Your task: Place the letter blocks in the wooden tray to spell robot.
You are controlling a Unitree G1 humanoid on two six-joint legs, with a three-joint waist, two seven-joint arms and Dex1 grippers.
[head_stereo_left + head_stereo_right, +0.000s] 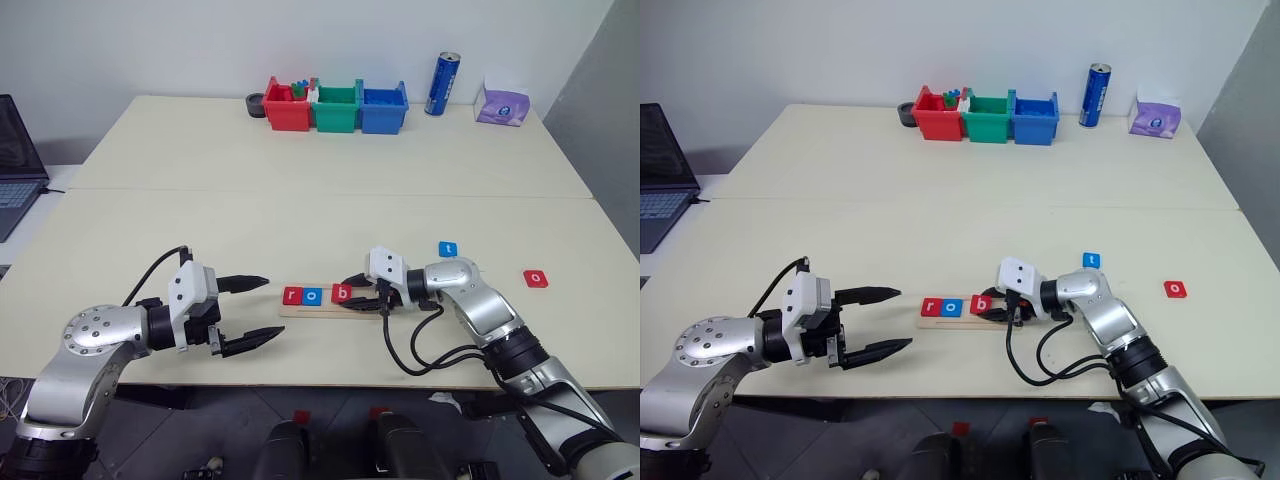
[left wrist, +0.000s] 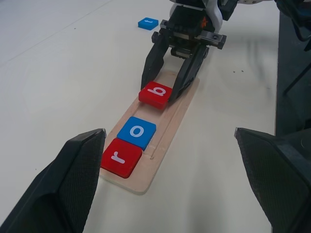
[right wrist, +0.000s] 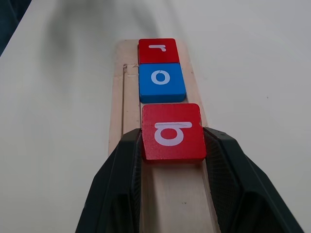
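the right gripper (image 3: 171, 145) is pinching the red b block (image 3: 172, 132) between its fingers, setting it on the wooden tray (image 2: 165, 127) right after the red r block (image 2: 121, 156) and blue o block (image 2: 137, 132), so the word builds in order. the left gripper (image 1: 243, 313) is hovering nearby, fingers spread and empty. the blue t block (image 1: 448, 249) and red o block (image 1: 536, 278) are waiting on the table (image 1: 300, 220).

White lowercase letters stood on small flat square tiles: "r" on a red tile (image 2: 121, 156), "o" on a blue tile (image 2: 136, 132), "b" on another red tile (image 2: 155, 94). Apart on the tabletop, a blue tile (image 1: 448, 249) read "t" and a red tile (image 1: 536, 278) read "o".
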